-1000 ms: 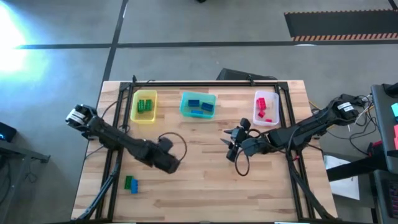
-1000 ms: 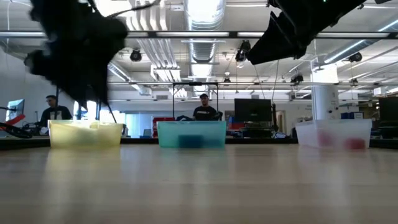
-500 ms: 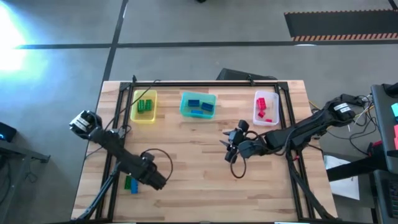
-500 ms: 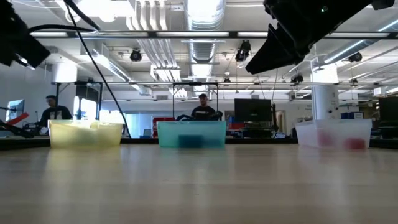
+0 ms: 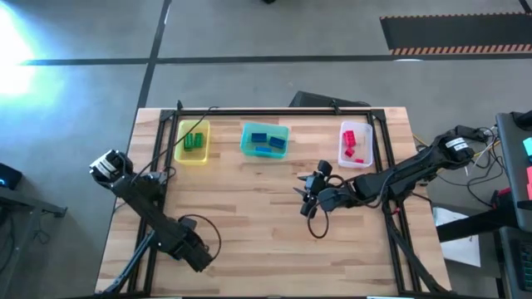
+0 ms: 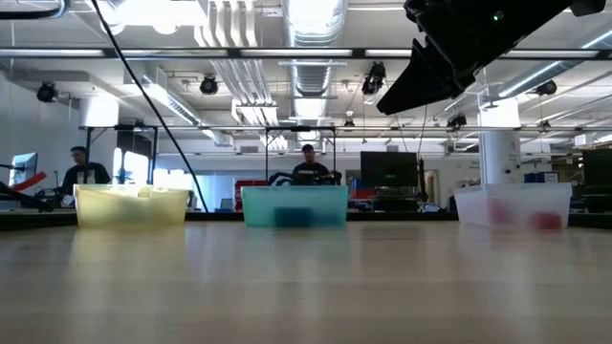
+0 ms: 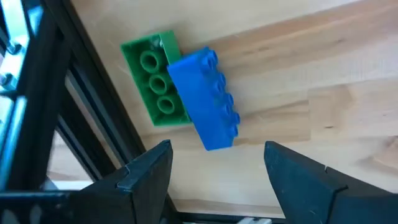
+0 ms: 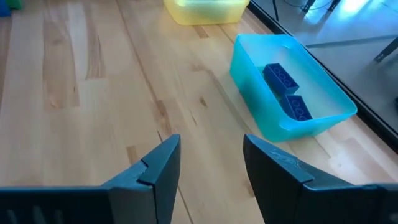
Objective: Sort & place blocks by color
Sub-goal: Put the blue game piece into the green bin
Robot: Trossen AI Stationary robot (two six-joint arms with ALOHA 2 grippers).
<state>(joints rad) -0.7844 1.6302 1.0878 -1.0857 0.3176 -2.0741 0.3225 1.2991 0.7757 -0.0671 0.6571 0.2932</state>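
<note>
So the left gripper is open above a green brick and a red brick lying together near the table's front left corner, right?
Not quite. The left gripper is open above the green brick, but the brick against it is a blue brick, not red. The left wrist view shows this plainly. The red bricks lie in the clear bin at the far right.

A grey concrete floor is seen around the table. Beyond it, ceiling ducts and monitors are shown.

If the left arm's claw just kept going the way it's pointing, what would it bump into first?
Probably the blue brick, lying against the green brick on the table. The left gripper has its jaws open just short of it.
</note>
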